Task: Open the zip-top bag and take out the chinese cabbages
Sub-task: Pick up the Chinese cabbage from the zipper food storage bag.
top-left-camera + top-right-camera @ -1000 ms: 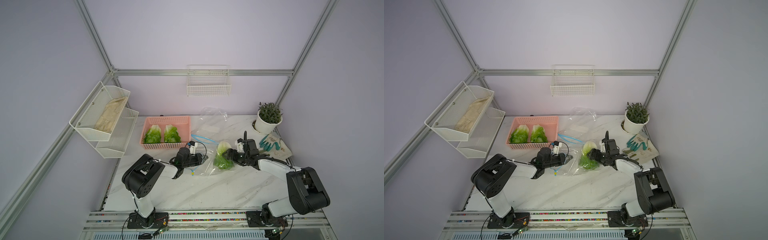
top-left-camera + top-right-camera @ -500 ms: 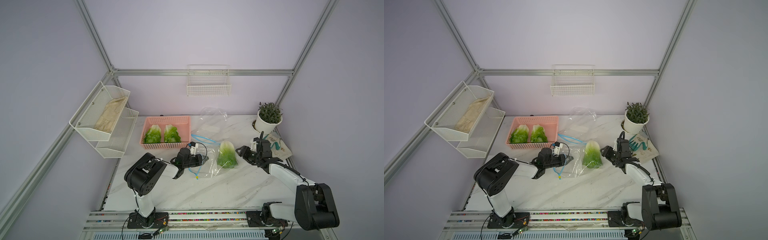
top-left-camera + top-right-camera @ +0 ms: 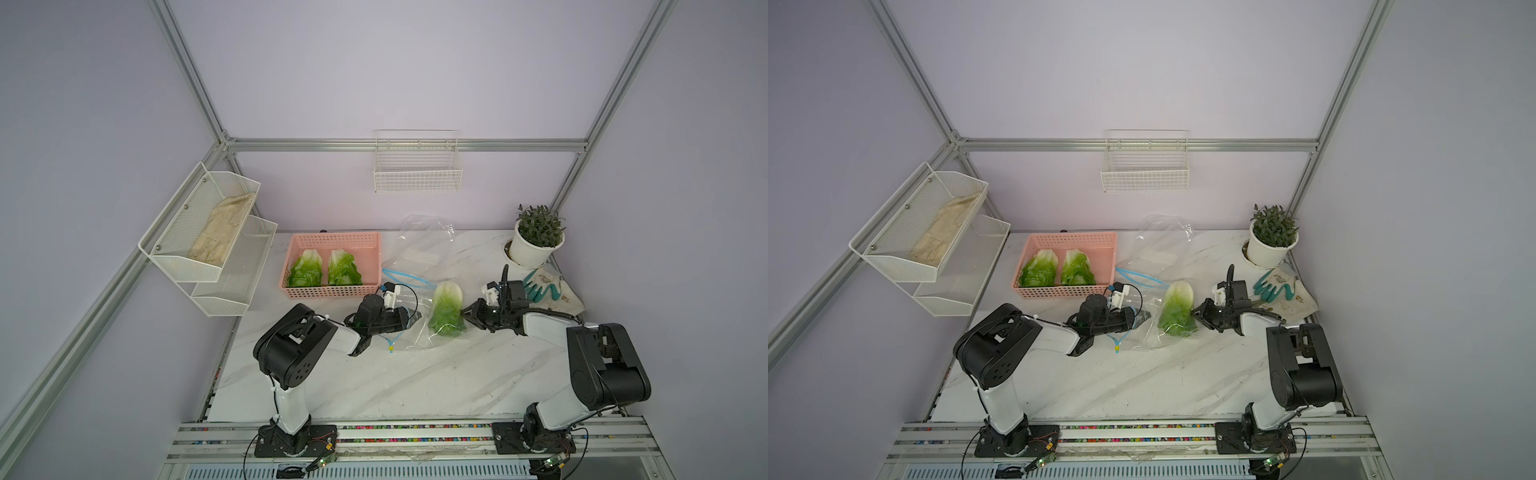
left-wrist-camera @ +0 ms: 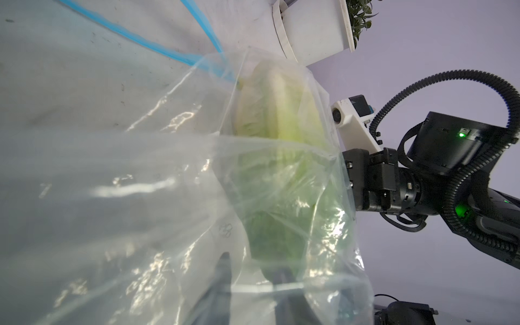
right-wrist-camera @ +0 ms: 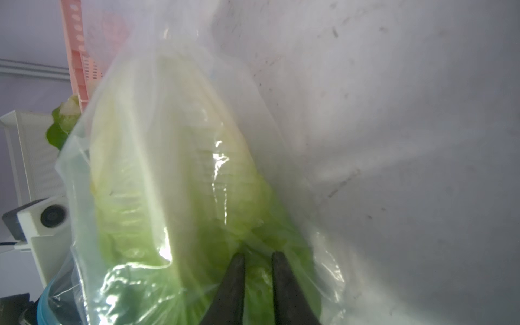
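One chinese cabbage (image 3: 446,309) (image 3: 1177,309) lies in the clear zip-top bag (image 3: 411,334) at mid-table, white stem end pointing away. My right gripper (image 3: 466,316) (image 5: 257,260) is shut on its green leafy end, with a leaf pinched in the narrow gap between the black fingers (image 5: 233,281). My left gripper (image 3: 415,316) (image 4: 253,281) is on the bag's other side, part open inside the bag's mouth; its fingers show only dimly through the plastic. Two more cabbages (image 3: 305,270) (image 3: 344,268) lie in the pink basket (image 3: 332,237).
A second clear bag (image 3: 419,245) lies crumpled behind, toward the back wall. A potted plant (image 3: 538,241) and teal-fingered gloves (image 3: 548,289) sit at the right rear. A white mesh rack (image 3: 208,232) hangs on the left wall, a wire basket (image 3: 417,170) on the back wall.
My right gripper drew back to the right with open jaws, then came back to the cabbage's leafy end and closed on it. The left gripper stayed at the bag.
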`<state>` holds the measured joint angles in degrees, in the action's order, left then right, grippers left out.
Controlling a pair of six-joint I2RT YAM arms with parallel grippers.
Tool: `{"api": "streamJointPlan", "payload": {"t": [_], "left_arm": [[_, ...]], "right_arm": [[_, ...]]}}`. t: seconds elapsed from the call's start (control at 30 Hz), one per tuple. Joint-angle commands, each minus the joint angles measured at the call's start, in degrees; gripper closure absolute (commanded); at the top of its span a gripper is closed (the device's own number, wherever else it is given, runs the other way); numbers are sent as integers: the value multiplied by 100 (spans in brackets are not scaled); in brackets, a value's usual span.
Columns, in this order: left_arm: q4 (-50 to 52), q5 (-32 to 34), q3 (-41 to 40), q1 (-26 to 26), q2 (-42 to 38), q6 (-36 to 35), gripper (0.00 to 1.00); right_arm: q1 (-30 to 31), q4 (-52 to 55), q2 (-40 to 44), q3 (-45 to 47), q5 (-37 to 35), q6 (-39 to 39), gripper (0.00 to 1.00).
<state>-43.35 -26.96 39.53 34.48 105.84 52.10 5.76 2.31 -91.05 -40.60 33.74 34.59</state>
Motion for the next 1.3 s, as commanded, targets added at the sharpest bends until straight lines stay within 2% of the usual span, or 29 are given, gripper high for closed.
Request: {"api": "streamJointPlan", "payload": {"t": [0.0, 0.23, 0.37, 0.47, 0.67, 0.73, 0.87, 0.97, 1.27], "left_arm": [[-383, -125, 244, 50, 39, 125, 73], [-464, -132, 337, 68, 110, 165, 67], [-625, -193, 335, 68, 98, 245, 59], [-692, -226, 334, 64, 76, 301, 57], [-404, -168, 426, 103, 93, 189, 36], [-307, -194, 510, 127, 157, 187, 33], [-80, -265, 739, 223, 319, 154, 34], [176, -316, 908, 306, 387, 58, 40], [1261, -353, 1227, 423, 616, -345, 40]], "right_arm": [[277, 13, -199, -225, 167, -278, 78], [656, 75, -509, -471, 142, -434, 79], [762, 164, -571, -523, 74, -520, 79], [798, 204, -601, -526, 63, -571, 79], [897, 277, -625, -567, 68, -679, 79], [951, 312, -643, -605, 97, -735, 80], [1084, 331, -679, -686, 197, -785, 80], [1152, 362, -715, -713, 204, -842, 81], [1164, 244, -281, -660, 100, -843, 80]]}}
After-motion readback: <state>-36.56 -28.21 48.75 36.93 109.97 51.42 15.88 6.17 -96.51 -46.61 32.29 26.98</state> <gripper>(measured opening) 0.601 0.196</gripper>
